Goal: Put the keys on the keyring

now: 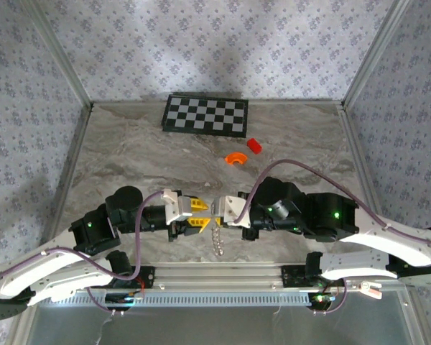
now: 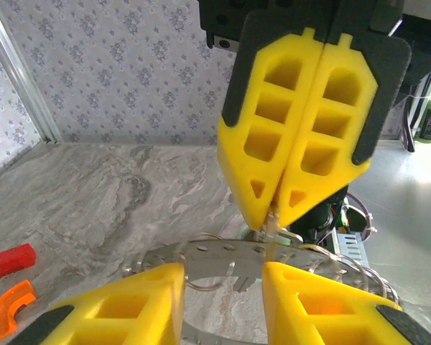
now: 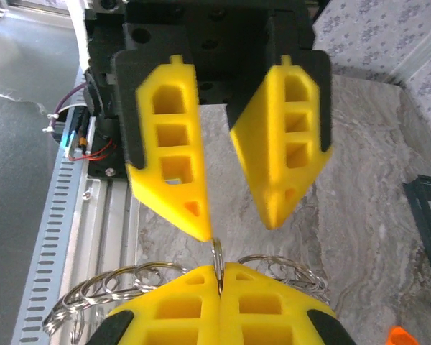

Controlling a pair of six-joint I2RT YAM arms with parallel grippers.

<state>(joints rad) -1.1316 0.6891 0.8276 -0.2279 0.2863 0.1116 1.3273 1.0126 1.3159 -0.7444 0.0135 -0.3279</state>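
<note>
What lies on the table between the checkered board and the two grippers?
In the top view, a red block and an orange curved piece lie there, closer to the checkered board.

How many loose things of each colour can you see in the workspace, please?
Red block: 1
Orange arc: 1
Black-and-white checkerboard: 1
Silver ring chain: 1
Total: 4
</note>
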